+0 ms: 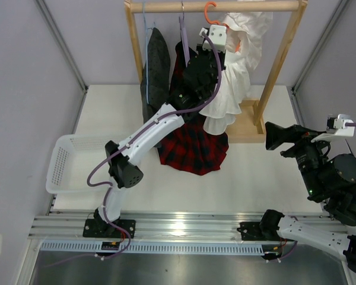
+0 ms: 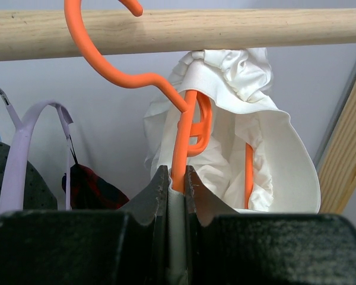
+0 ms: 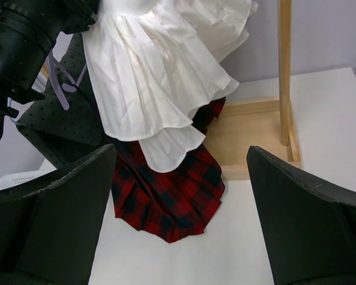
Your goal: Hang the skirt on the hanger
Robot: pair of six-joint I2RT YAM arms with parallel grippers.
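The white skirt [image 1: 237, 77] hangs by its gathered waistband [image 2: 237, 71] from the orange hanger [image 2: 184, 136]. Its tiers drape down toward the rack base [image 3: 160, 77]. My left gripper [image 2: 177, 178] is raised at the wooden rod [image 2: 225, 29], shut on the hanger's near arm and the skirt's waistband on it. The hook curls across the rod; whether it rests on the rod I cannot tell. My right gripper [image 1: 276, 138] stands open over the table's right side, apart from the skirt, with nothing between its fingers [image 3: 59, 208].
A red-black plaid skirt [image 1: 193, 148] on a purple hanger [image 2: 24, 142] and a dark grey garment [image 1: 156, 65] hang left of the white skirt. The rack's wooden post [image 3: 285, 59] and base [image 3: 249, 130] stand right. A white basket [image 1: 62, 166] sits at the left.
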